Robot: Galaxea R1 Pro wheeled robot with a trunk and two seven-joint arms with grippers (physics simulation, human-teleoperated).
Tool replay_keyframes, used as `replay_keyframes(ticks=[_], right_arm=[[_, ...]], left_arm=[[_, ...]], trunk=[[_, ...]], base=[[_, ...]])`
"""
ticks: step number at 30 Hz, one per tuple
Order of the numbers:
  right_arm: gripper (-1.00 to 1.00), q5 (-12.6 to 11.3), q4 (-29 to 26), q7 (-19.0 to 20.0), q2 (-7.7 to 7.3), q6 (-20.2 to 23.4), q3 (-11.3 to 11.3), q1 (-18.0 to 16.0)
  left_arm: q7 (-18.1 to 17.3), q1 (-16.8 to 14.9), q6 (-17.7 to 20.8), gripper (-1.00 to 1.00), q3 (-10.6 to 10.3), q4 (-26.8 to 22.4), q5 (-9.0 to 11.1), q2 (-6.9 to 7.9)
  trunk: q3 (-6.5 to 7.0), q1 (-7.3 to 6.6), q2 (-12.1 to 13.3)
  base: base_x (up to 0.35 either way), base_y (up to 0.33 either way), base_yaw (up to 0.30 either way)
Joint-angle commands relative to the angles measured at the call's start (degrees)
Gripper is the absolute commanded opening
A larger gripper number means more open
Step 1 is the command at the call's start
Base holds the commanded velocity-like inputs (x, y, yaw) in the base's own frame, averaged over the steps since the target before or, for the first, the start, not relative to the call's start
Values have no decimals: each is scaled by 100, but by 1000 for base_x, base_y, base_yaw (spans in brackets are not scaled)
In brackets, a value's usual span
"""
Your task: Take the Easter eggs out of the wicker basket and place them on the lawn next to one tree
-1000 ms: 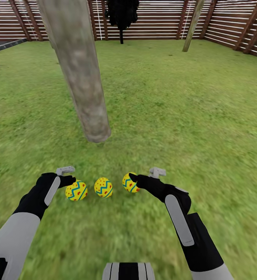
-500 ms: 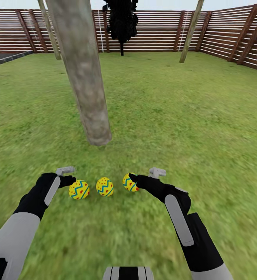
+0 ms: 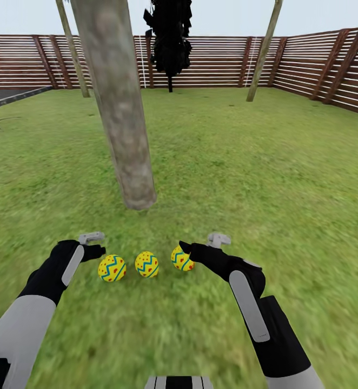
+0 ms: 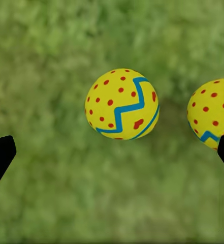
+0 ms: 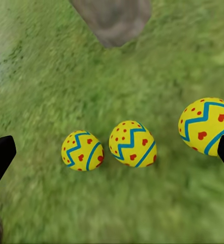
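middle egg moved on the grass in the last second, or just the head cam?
No. The middle egg keeps its spot between its neighbours and before the tree trunk; the whole view shifted, so the camera tilted.

Three yellow, zigzag-banded Easter eggs (image 3: 146, 264) are being seen lying in a row on the lawn (image 3: 244, 162), near the tree (image 3: 119, 108).

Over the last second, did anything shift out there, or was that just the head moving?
Mostly the head: the view tilted up, so more fence and sky show. The three eggs stayed in their row on the lawn in front of the tree. Left gripper and right gripper stayed open beside the outer eggs, nothing gripped or released.
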Motion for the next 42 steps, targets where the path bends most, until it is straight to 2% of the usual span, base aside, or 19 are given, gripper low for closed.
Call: replay_keyframes(ticks=[1,12,16,33,37,42], right_arm=[[100,-59,-5,-57,1,16,3,-4],[100,-63,1,-53,-13,16,-19,-4],[100,-62,1,-49,-23,21,-37,-4],[100,-43,3,-80,-39,87,-76,-4],[100,-29,-3,-103,-70,126,-118,185],[100,-35,-36,-108,-111,249,-141,253]], left_arm=[[44,-1,25,100,0,-6,62,1],[44,-3,160,100,0,4,53,-1],[44,-4,440,100,1,2,56,-1],[67,-13,684,100,-52,68,76,-16],[19,28,675,100,-58,-11,109,-16],[-2,45,672,100,-60,-41,114,-18]], trunk=[[18,-3,0],[262,-32,15],[350,-42,20],[727,-86,43],[816,-96,48],[926,-109,55]], base=[[-5,0,0],[-79,0,0],[-45,0,0],[-4,0,0],[0,0,0],[0,0,0]])
